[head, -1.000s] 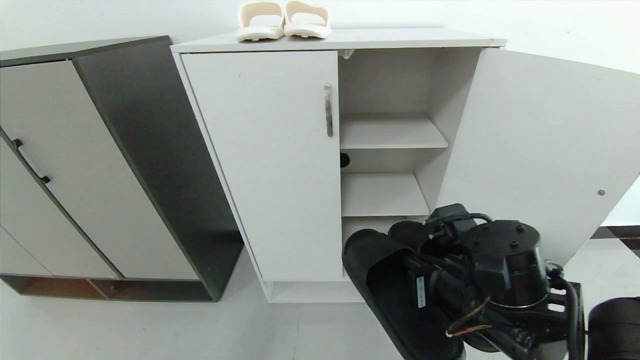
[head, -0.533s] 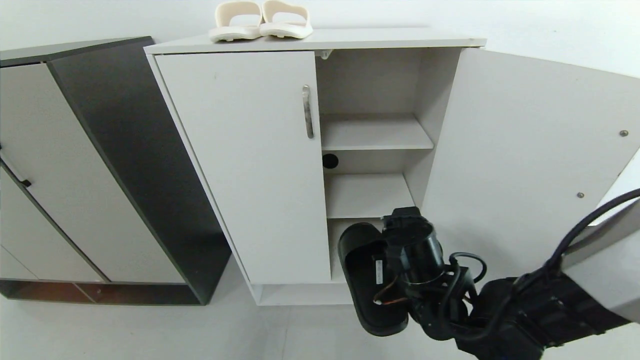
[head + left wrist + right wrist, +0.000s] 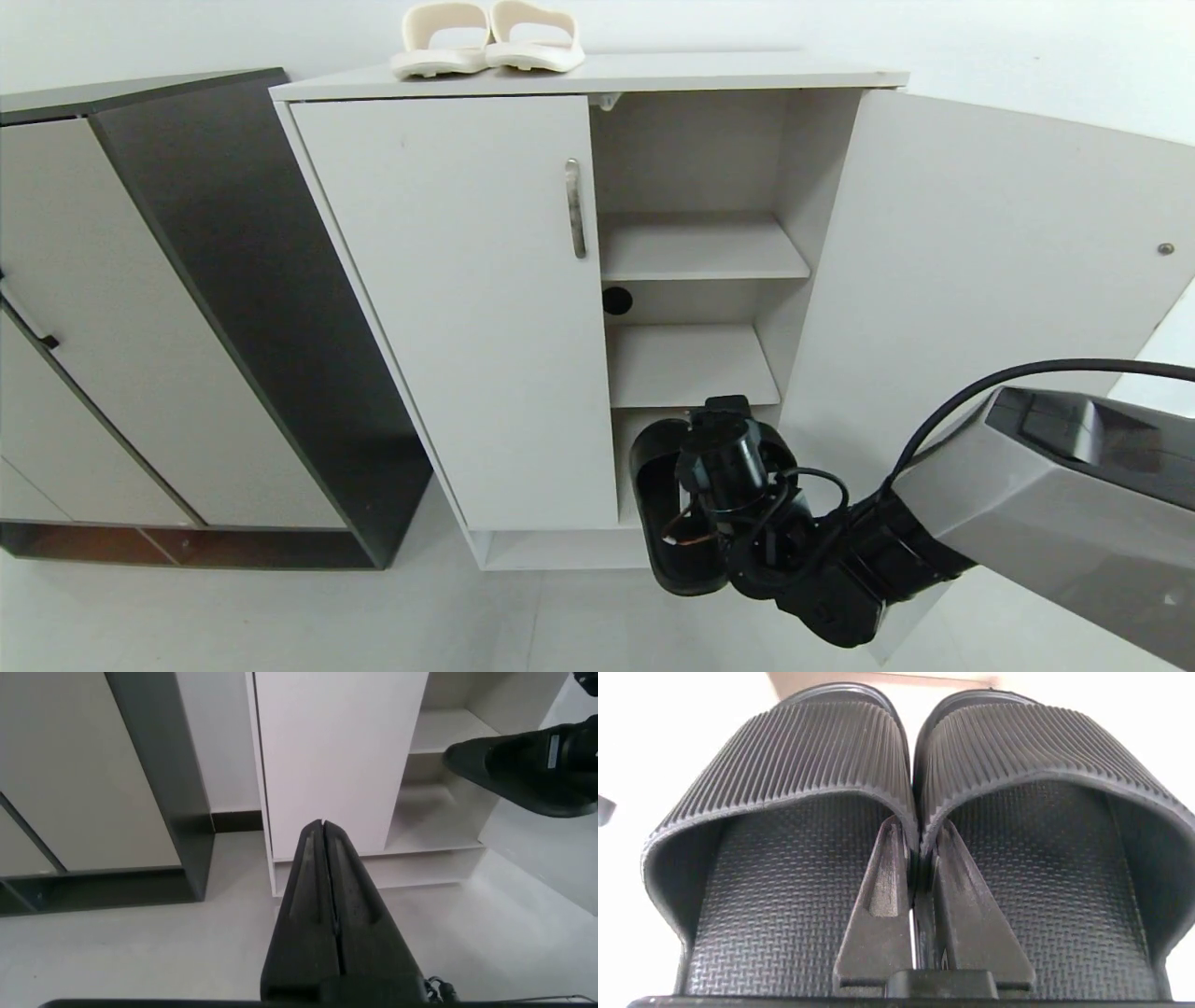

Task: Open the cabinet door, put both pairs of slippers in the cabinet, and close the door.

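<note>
A pair of black slippers [image 3: 665, 509] hangs in front of the white cabinet's [image 3: 448, 280] lowest compartment, toes at its opening. My right gripper [image 3: 915, 901] is shut on the pair, its fingers [image 3: 878, 905] pinching the two inner side walls together; the ribbed straps [image 3: 813, 761] lie just beyond them. The black slippers [image 3: 523, 758] also show in the left wrist view beside the shelves. On the cabinet's top lies a cream pair of slippers [image 3: 487, 39]. The right door [image 3: 980, 280] stands wide open and the left door is closed. My left gripper [image 3: 322, 849] is shut on nothing, well above the floor.
A dark grey cabinet [image 3: 187, 280] with light doors stands close on the left of the white one. Two bare shelves [image 3: 695, 247] sit above the lowest compartment. The open door flanks my right arm on its right. Pale floor [image 3: 280, 616] lies in front.
The camera shifted at first. My right arm has carried the black slippers forward and away from me, up to the mouth of the lowest compartment. The cream pair has stayed put.
</note>
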### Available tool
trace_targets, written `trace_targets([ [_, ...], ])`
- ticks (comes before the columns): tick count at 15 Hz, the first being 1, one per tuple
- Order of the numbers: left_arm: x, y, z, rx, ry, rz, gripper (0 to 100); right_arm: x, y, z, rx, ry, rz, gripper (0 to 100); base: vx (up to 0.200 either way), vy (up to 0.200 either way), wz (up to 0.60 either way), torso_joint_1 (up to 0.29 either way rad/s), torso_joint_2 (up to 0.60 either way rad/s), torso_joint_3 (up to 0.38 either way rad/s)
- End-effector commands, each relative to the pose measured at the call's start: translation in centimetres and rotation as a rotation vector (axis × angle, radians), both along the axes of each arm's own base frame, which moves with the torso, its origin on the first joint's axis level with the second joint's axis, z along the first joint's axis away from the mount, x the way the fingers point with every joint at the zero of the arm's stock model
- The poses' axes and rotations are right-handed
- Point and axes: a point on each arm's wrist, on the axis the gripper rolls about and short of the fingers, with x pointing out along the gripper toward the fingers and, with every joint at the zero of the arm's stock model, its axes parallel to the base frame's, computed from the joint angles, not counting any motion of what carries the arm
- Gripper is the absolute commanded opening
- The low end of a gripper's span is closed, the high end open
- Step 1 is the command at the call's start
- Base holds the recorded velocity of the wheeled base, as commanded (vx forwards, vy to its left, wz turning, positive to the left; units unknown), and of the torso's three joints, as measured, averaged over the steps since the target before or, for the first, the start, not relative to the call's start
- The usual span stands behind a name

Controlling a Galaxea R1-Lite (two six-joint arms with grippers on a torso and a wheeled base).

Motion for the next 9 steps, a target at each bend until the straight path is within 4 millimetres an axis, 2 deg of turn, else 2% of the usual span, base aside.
trace_targets([
  [1, 0.0, 0.0, 0.0, 0.0, 0.002, 0.0, 0, 0.5, 0.2, -0.3, 0.001, -0.001, -0.004, 0, 0.0, 0.0, 0.0, 0.0, 0.0, 0.0],
  [3, 0.0, 0.0, 0.0, 0.0, 0.002, 0.0, 0, 0.6, 0.3, -0.1, 0.007, -0.008, -0.006, 0, 0.0, 0.0, 0.0, 0.004, 0.0, -0.065],
  [6, 0.0, 0.0, 0.0, 0.0, 0.002, 0.0, 0, 0.6, 0.3, 0.4, 0.031, -0.043, -0.014, 0, 0.0, 0.0, 0.0, 0.002, 0.0, -0.188],
  [9, 0.0, 0.0, 0.0, 0.0, 0.002, 0.0, 0, 0.5, 0.1, 1.3, 0.01, -0.18, -0.033, 0, 0.0, 0.0, 0.0, 0.006, 0.0, -0.194],
])
